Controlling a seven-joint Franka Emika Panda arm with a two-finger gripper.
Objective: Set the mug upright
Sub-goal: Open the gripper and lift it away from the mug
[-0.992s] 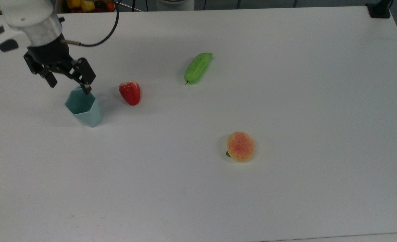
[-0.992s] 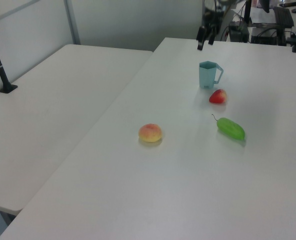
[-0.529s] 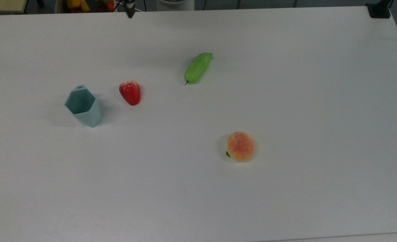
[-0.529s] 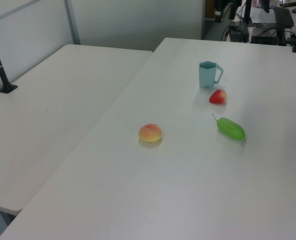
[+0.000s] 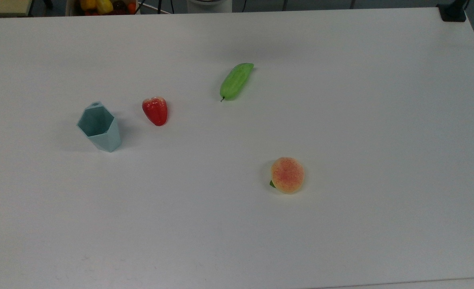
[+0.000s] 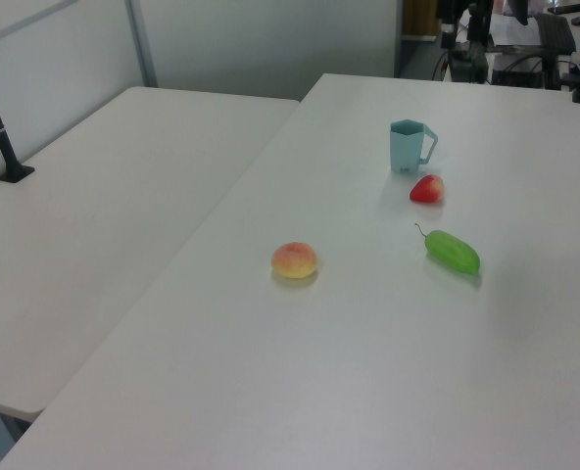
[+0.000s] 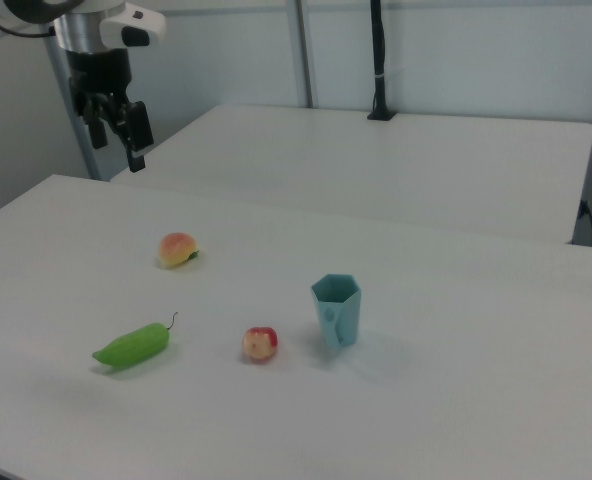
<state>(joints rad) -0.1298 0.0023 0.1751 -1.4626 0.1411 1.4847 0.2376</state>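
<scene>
Teal mug (image 7: 336, 311) upright, rim up, on table (image 7: 456, 390)

Bin of fruit (image 5: 104, 6) cut off by top edge.

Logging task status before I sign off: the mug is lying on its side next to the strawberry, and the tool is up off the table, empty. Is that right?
Not quite. The mug is not on its side: in the right view it stands upright on its base, rim up, beside the strawberry. The rest holds: the tool hangs above the table, open and empty.
</scene>
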